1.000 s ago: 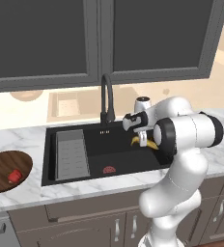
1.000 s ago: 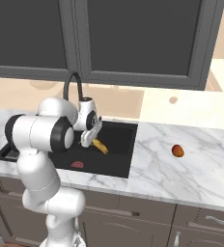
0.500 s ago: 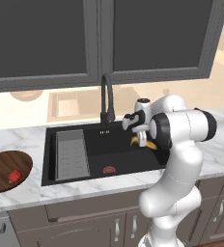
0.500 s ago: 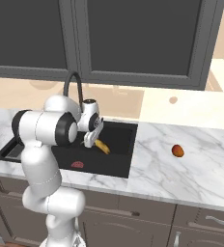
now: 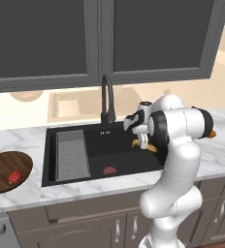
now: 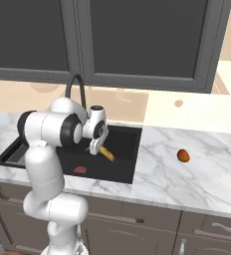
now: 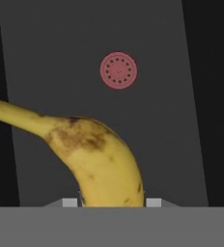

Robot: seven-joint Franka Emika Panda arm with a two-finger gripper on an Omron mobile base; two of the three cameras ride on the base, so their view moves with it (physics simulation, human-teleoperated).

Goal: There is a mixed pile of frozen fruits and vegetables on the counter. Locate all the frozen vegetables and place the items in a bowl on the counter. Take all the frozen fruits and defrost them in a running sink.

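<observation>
Banana over the sink; bowl on counter left.

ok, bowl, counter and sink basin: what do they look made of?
Bowl: dark brown wood, judging by the visible grain; finish looks matte.
Counter: white marble or a marble-look slab, with grey veining and a smooth surface.
Sink basin: flat black, with no glare, so perhaps composite or coated metal; the render leaves that open.

yellow banana with brown speckling curves up from between the two finger tips, its thin end toward the left edge; dark sink floor beyond; red-ringed drain above the banana
</observation>
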